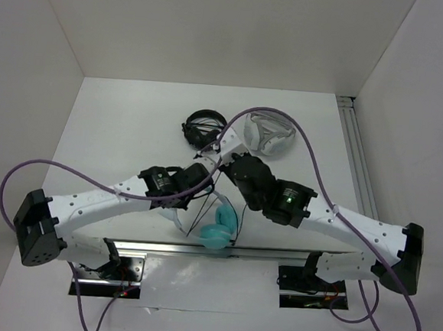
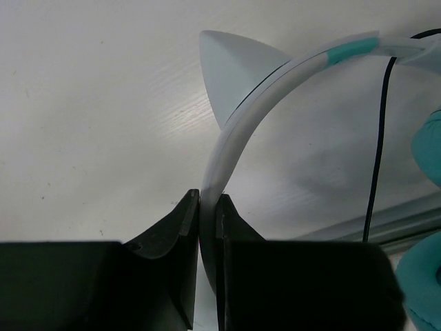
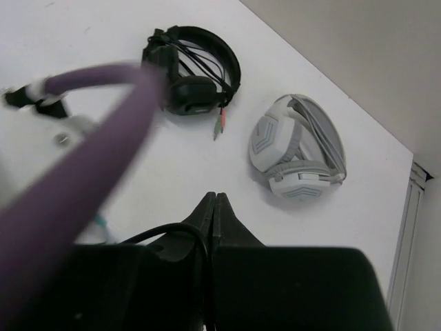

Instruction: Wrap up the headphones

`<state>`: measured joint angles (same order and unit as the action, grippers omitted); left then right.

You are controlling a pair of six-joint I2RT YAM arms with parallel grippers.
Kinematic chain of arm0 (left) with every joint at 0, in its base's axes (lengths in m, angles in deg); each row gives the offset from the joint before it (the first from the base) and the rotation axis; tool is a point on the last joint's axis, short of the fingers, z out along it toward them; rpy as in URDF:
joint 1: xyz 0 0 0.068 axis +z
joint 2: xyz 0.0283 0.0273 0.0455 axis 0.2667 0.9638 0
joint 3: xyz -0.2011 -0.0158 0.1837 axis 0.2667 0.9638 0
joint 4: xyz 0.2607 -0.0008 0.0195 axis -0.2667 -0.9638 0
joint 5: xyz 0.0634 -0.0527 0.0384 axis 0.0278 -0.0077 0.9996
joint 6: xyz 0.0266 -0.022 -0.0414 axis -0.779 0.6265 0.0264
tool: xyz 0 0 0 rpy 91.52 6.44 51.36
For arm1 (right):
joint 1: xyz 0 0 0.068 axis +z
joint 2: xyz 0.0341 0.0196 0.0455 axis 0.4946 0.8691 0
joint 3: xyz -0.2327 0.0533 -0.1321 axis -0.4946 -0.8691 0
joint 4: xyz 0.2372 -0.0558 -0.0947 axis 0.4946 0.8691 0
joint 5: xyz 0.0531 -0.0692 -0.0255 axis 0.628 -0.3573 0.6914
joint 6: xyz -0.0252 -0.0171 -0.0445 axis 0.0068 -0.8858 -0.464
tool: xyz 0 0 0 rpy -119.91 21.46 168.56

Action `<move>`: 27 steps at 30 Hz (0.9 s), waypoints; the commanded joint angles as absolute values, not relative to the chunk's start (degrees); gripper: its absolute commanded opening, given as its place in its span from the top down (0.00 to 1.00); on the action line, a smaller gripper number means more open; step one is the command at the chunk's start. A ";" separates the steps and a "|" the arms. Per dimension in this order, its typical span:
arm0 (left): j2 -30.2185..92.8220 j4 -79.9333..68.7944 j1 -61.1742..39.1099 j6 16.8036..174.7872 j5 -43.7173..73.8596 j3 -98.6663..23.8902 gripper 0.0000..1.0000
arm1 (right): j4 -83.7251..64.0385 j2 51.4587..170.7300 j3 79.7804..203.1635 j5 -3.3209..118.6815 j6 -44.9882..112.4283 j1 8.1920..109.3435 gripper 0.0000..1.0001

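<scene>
Headphones (image 1: 217, 236) at front edge of desk (image 1: 118, 119), between my two arms, teal cups hanging low. Black headphones (image 1: 203, 126) and grey-white headphones (image 1: 268, 135) lie further back, well apart from them. Purple cable (image 3: 83, 158) blocks much of my right wrist view. Left end effector (image 2: 208, 200) clamped tight on white headband (image 2: 234, 131). Right end effector (image 3: 214, 200) fully closed; thin black cable (image 3: 180, 233) curves against its fingers, can't tell if pinched.
</scene>
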<state>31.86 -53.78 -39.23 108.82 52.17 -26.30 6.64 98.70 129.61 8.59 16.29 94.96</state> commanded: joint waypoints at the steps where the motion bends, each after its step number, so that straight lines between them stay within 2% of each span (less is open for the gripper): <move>1: 28.42 -55.57 -44.47 107.51 51.21 -26.31 1.00 | 6.08 94.19 131.59 10.22 13.37 88.81 1.00; 12: 11.46 -54.26 -45.53 105.84 42.32 -24.37 1.00 | 2.49 93.29 126.93 16.90 16.52 80.88 1.00; 19: 7.58 -60.84 -45.53 107.68 43.81 -33.41 1.00 | -3.66 95.14 122.01 29.01 20.48 77.63 1.00; 25: 4.76 -62.78 -45.53 109.61 43.20 -42.82 1.00 | -12.17 101.20 118.92 35.96 24.35 77.10 1.00; 27: 4.24 -62.78 -45.53 110.14 41.71 -45.02 1.00 | -16.12 103.30 117.79 41.66 26.45 77.10 1.00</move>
